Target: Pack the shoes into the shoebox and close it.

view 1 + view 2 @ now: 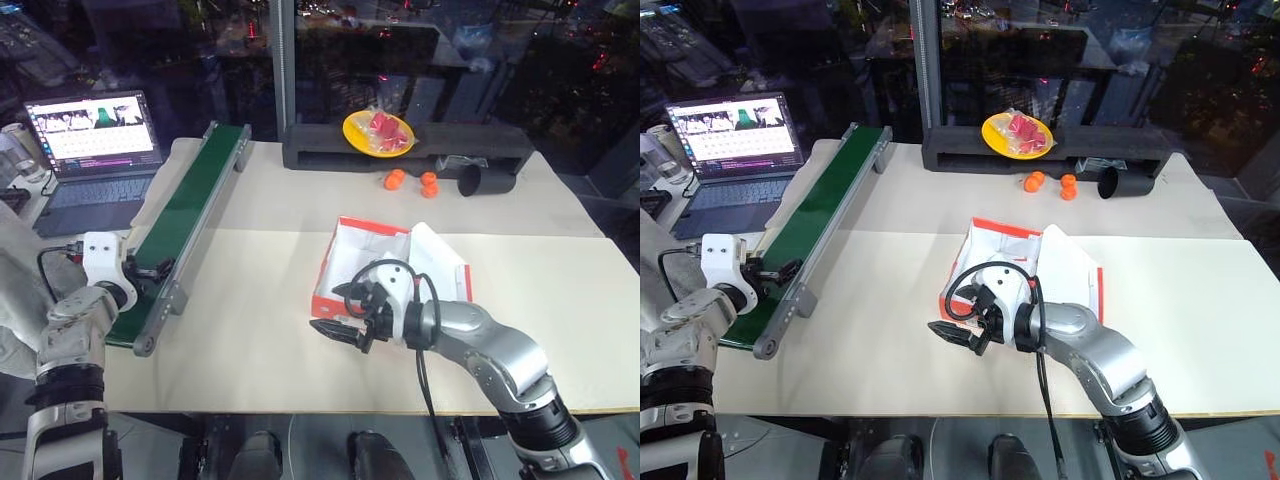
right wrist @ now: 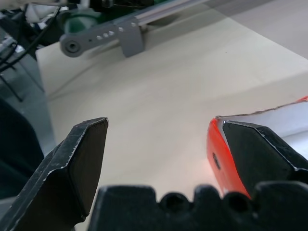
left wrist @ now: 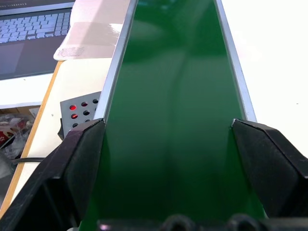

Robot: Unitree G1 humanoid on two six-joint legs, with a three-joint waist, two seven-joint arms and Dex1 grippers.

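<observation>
- Two claws are seen, both with their black fingers spread wide and nothing held between them.
- The right claw [image 1: 335, 318] is held low over the cream-coloured surface [image 1: 250, 330], at the near left corner of the rectangular red-orange cardboard shoebox [image 1: 345, 262]; in the right wrist view one finger lies just beside the box's red corner wall while the other stands over bare surface, so the claw is judged to be placed for taking or steadying that wall rather than for lifting anything.
- The shoebox is set near the middle of the surface with its white inside showing and its white-lined hinged lid [image 1: 440, 258] propped up on the right side, which leaves the box open for loading.
- No shoes can be made out inside the box or on the surface, so where they lie cannot be told; packing is judged not yet finished, as the lid is not shut.
- The left claw [image 1: 150, 268] is held over the long green conveyor belt with grey metal rails [image 1: 195, 205], well apart from the box; in the left wrist view its fingers straddle the green band, a pose suited to receiving whatever the belt brings.
- An open grey laptop [image 1: 90, 150] stands beyond the belt, to its left, clear of the work.
</observation>
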